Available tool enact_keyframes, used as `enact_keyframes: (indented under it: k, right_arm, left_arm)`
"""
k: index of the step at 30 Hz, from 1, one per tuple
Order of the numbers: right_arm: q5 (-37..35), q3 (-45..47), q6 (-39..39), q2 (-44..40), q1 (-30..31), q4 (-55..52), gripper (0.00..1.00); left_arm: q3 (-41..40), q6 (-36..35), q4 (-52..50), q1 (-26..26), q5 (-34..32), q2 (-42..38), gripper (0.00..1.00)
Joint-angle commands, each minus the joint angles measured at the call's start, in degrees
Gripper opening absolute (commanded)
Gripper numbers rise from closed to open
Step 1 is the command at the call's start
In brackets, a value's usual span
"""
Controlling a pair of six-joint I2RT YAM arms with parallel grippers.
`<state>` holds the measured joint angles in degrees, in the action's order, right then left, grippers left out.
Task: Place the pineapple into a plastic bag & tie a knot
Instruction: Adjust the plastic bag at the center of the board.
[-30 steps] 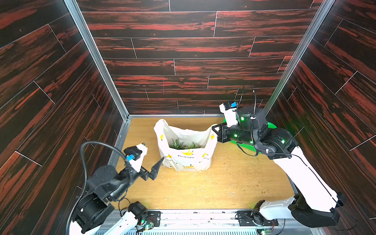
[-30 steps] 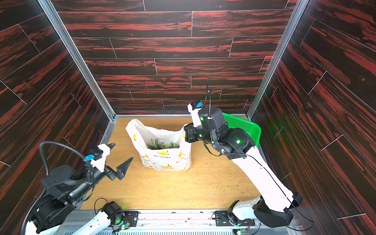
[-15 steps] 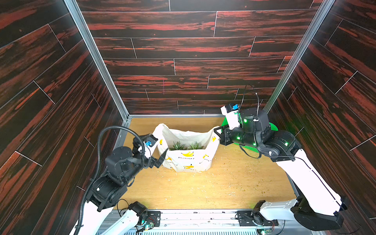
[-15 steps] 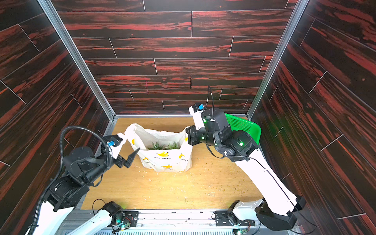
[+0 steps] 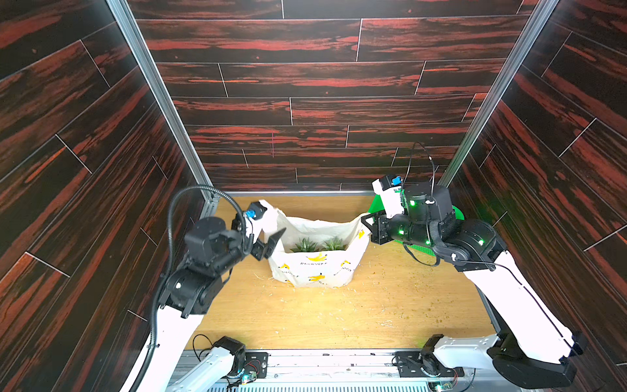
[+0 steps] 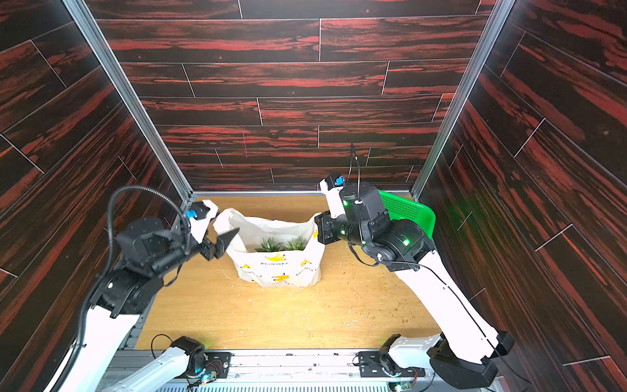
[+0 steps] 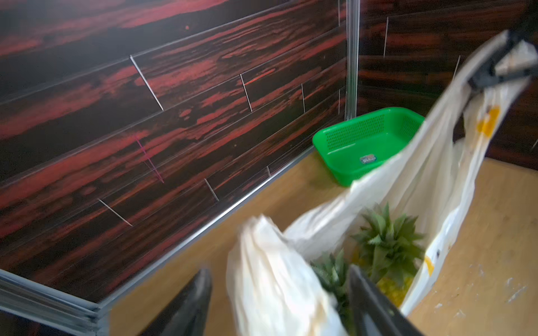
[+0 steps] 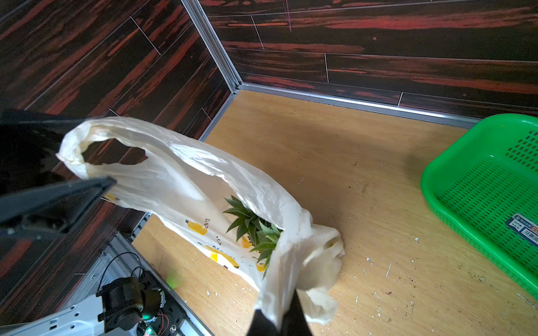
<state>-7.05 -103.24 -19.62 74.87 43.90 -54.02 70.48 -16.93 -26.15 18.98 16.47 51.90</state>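
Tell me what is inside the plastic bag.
Inside the plastic bag, two spiky green pineapple crowns show through the open mouth; the left wrist view shows some yellow fruit beneath. The rest of the fruit and the bag's bottom are hidden by its walls.

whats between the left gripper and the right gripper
The plastic bag, with pineapple tops showing inside, stretches from the left gripper to the right gripper; both top views show it.

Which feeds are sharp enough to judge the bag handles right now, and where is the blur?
Left wrist view: smeared, the plastic bag and left gripper soft-edged, the green basket clearer. Right wrist view: sharp on the bag's handle loop and the pineapple leaves, but blurred where the right gripper pinches the plastic. Both top views: crisp and evenly lit.
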Motion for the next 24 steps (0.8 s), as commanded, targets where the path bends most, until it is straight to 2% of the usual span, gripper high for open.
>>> enact_keyframes:
  k: [1, 2, 6, 10, 14, 16, 21, 24]
  right_arm:
    - [-0.2, -1.0, 0.6, -0.6, -0.5, 2.1, 0.00]
    - [-0.4, -1.1, 0.6, -0.4, -0.7, 2.1, 0.00]
    - [-0.6, -3.2, 0.9, 0.8, -2.3, 3.4, 0.00]
    - [0.2, -7.2, 2.2, 2.6, -4.7, 4.4, 0.00]
    - [0.2, -12.7, 4.3, 5.0, -6.1, 4.1, 0.00]
    - [0.2, -15.0, 5.4, 5.9, -6.5, 4.0, 0.00]
    - [0.0, -16.7, 8.6, 6.6, -6.8, 4.2, 0.00]
    - [-0.8, -13.6, 9.2, 5.7, -7.0, 3.1, 0.00]
  left_arm:
    - [2.5, 0.3, 0.3, -0.3, 2.3, 1.7, 0.49]
    - [3.0, 0.3, -0.3, -0.3, 2.7, 2.2, 0.42]
    - [4.2, 2.2, -0.7, -0.3, 5.7, 2.4, 0.00]
    - [4.1, 9.4, 4.1, -0.3, 9.7, 1.8, 0.00]
    - [3.8, 24.0, 16.4, 1.3, 14.4, 2.3, 0.00]
    - [4.0, 28.3, 21.0, 2.8, 15.0, 3.0, 0.00]
    - [7.3, 31.7, 22.7, 3.4, 18.4, 6.8, 0.00]
    - [7.3, 34.3, 24.4, 4.3, 19.4, 8.5, 0.00]
